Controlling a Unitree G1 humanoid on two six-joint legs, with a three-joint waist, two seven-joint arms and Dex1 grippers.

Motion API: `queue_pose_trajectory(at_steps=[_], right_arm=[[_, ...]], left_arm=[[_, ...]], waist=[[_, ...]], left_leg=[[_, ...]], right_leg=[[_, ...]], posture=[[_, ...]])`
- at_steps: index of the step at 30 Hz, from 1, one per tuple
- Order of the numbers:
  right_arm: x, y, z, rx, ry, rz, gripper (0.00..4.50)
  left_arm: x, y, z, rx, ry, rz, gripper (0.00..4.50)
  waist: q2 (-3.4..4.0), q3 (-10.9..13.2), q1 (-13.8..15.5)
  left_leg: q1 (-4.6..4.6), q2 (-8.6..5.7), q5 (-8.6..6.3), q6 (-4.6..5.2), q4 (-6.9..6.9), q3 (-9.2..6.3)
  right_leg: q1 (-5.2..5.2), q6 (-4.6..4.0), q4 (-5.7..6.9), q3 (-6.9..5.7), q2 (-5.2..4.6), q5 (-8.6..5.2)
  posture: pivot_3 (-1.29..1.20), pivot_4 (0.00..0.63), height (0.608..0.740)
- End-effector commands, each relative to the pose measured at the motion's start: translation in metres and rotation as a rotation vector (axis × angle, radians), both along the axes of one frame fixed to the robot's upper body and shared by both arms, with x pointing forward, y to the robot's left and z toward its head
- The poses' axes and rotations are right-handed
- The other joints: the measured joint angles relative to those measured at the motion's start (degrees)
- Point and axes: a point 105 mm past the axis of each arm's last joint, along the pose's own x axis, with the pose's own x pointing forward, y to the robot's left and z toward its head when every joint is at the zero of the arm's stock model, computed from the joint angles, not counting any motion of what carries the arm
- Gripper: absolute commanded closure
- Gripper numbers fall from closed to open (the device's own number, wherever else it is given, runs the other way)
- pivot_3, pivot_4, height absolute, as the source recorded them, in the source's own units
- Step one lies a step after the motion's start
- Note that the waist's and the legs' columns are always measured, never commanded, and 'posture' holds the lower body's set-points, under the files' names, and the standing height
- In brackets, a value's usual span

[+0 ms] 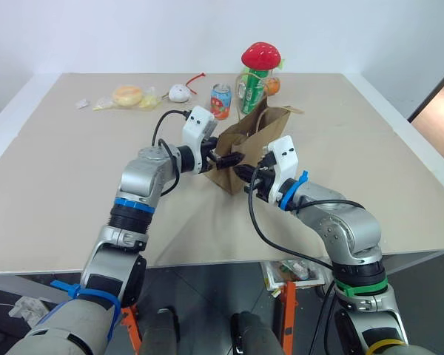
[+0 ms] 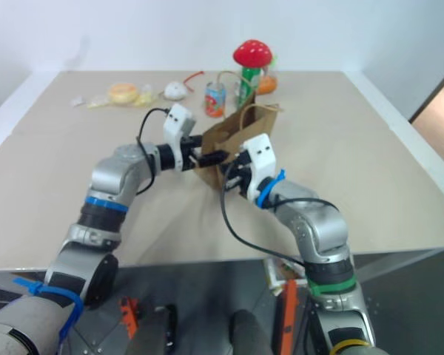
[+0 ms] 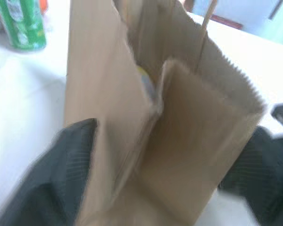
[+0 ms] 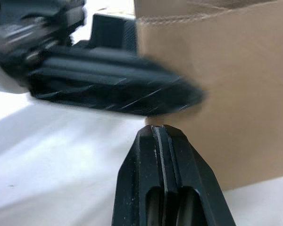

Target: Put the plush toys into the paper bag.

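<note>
The large beige surface fills most of the head views, and at its centre the paper bag is seen standing upright, its handles toward the upper right. No brown furry toy can be made out anywhere on the surface; in the left wrist view a pale yellow patch is glimpsed deep inside the bag's mouth, which may be the egg-shaped toy, though this cannot be confirmed. The task is therefore judged to be well advanced or at its closing handling of the bag, with the contents left unverified. The left end effector is placed against the bag's near end from the centre left, its two fingers spread wide on either side of the folded paper; whether the paper is actually pinched cannot be told. The right end effector is closed tight with nothing between its fingers, its tip just beside the bag's lower side. In the upper part of the frame a red mushroom-capped toy, two cans and a small white toy are left standing, the cans close behind the bag.
</note>
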Motion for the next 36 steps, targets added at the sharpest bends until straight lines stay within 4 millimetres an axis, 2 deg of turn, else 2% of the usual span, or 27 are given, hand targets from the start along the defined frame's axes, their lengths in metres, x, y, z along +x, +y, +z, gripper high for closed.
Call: queue_pose_trajectory(at_steps=[1, 5, 6, 13, 17, 20, 24, 27, 30, 33, 36], right_arm=[[-0.002, 0.000, 0.013, 0.015, -0.046, 0.010, 4.50], [-0.002, -0.003, 0.015, 0.015, -0.051, 0.003, 4.50], [-0.002, -0.004, 0.016, 0.014, -0.053, 0.001, 4.50], [-0.008, -0.030, 0.031, 0.012, -0.083, 0.006, 4.50], [-0.020, -0.054, 0.040, 0.001, -0.105, 0.027, 4.50], [-0.025, -0.072, 0.045, -0.010, -0.116, 0.010, 4.50], [-0.032, -0.095, 0.048, -0.026, -0.121, -0.024, 4.50], [-0.034, -0.110, 0.050, -0.037, -0.118, -0.047, 4.50], [-0.034, -0.124, 0.054, -0.043, -0.118, -0.072, 4.50], [-0.034, -0.130, 0.057, -0.050, -0.116, -0.072, 4.50], [-0.034, -0.133, 0.057, -0.055, -0.113, -0.067, 4.50]], left_arm=[[0.002, -0.003, 0.010, -0.002, -0.061, 0.017, 2.23], [0.004, -0.001, 0.008, -0.001, -0.059, 0.025, 4.23], [0.004, 0.000, 0.008, 0.000, -0.059, 0.025, 4.47], [0.010, 0.009, 0.007, 0.036, -0.080, 0.045, 4.47], [0.008, 0.018, 0.012, 0.063, -0.172, -0.001, 4.47], [0.004, 0.032, 0.021, 0.020, -0.236, -0.066, 4.47], [0.002, 0.066, 0.033, -0.028, -0.322, -0.137, 4.47], [-0.007, 0.089, 0.039, -0.061, -0.347, -0.234, 4.47], [-0.029, 0.107, 0.038, -0.066, -0.350, -0.404, 4.47], [-0.046, 0.119, 0.027, -0.025, -0.302, -0.537, 4.47], [-0.051, 0.125, 0.024, -0.006, -0.306, -0.557, 4.47]], waist=[[0.00, 0.0, 0.0], [0.00, 0.0, 0.0], [0.00, 0.0, 0.0], [0.00, 0.0, 0.0], [0.00, 0.0, -0.1], [0.00, 0.0, -0.1], [0.00, 0.0, -0.1], [0.00, 0.0, 0.0], [0.00, 0.0, 0.0], [0.00, 0.0, 0.0], [0.00, 0.0, 0.0]], left_leg=[[0.00, 0.00, 0.00, 0.00, 0.00, 0.00], [0.01, 0.00, 0.00, 0.00, 0.00, 0.00], [0.01, 0.00, 0.00, 0.00, 0.00, 0.00], [0.01, 0.00, 0.00, 0.00, 0.00, 0.00], [0.02, 0.00, 0.00, -0.01, -0.01, 0.00], [0.07, 0.00, 0.00, -0.01, -0.05, 0.00], [0.06, 0.00, 0.00, -0.01, -0.06, 0.02], [0.07, 0.00, 0.00, -0.01, -0.07, 0.02], [0.06, 0.00, 0.00, -0.01, -0.07, 0.03], [0.06, -0.01, 0.00, -0.01, -0.06, 0.03], [0.07, 0.00, 0.00, 0.00, -0.06, 0.03]], right_leg=[[0.00, 0.00, 0.00, 0.00, 0.00, 0.00], [-0.01, -0.02, 0.00, 0.00, 0.00, 0.01], [-0.01, -0.02, 0.00, 0.00, 0.00, 0.02], [0.00, -0.02, -0.01, 0.01, 0.00, 0.01], [-0.02, -0.05, -0.01, 0.01, 0.00, 0.00], [-0.02, -0.14, -0.01, 0.01, 0.00, -0.05], [-0.03, -0.26, -0.01, 0.03, 0.00, -0.13], [-0.03, -0.28, -0.02, 0.03, 0.00, -0.14], [-0.03, -0.28, -0.02, 0.03, -0.01, -0.15], [-0.01, -0.33, -0.03, 0.03, -0.02, -0.18], [0.00, -0.34, -0.03, 0.03, -0.03, -0.18]], posture=[[0.00, 0.150, 0.740], [0.00, 0.150, 0.740], [0.00, 0.150, 0.740], [0.00, 0.150, 0.740], [0.00, 0.150, 0.740], [0.00, 0.150, 0.740], [0.00, 0.150, 0.740], [0.00, 0.150, 0.740], [0.00, 0.150, 0.740], [0.00, 0.150, 0.740], [0.00, 0.150, 0.740]])
